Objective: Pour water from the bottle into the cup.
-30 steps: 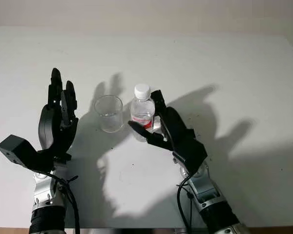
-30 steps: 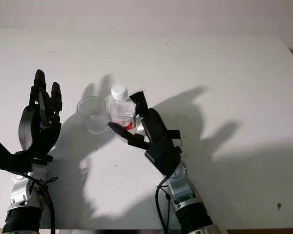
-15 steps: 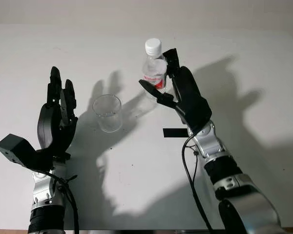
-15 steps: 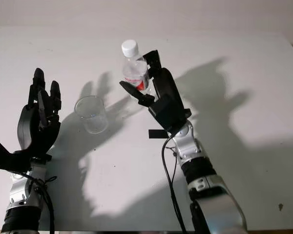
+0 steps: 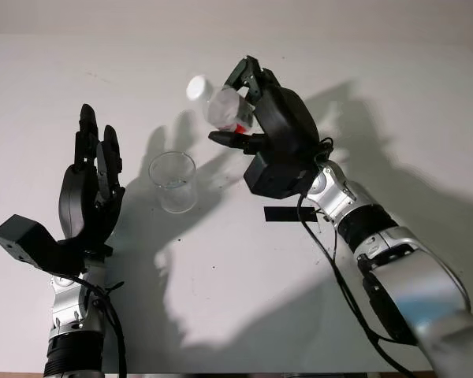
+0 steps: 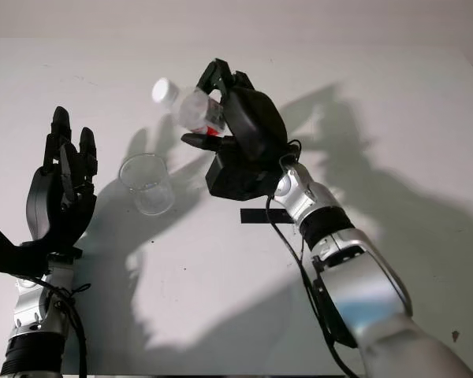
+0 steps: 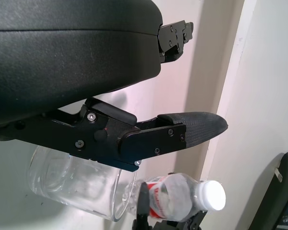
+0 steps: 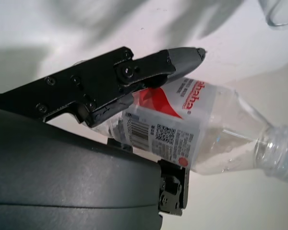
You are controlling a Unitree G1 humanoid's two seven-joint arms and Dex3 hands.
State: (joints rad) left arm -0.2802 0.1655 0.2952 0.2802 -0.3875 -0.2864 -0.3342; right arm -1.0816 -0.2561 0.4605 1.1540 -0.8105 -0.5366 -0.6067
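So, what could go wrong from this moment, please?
1. The white cap is on the bottle, so tilting may pour nothing into the cup.
2. The right hand holds the bottle tilted, high above the table, and its mouth seems beyond the cup's rim; water could land on the table.
3. The left hand is open beside the cup, not holding it, so a bump could perhaps tip it.

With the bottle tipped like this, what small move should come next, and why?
Probably the right hand should carry the bottle toward the cup. The white cap is on and sits up and to the side of the rim. The open left hand waits beside the cup.
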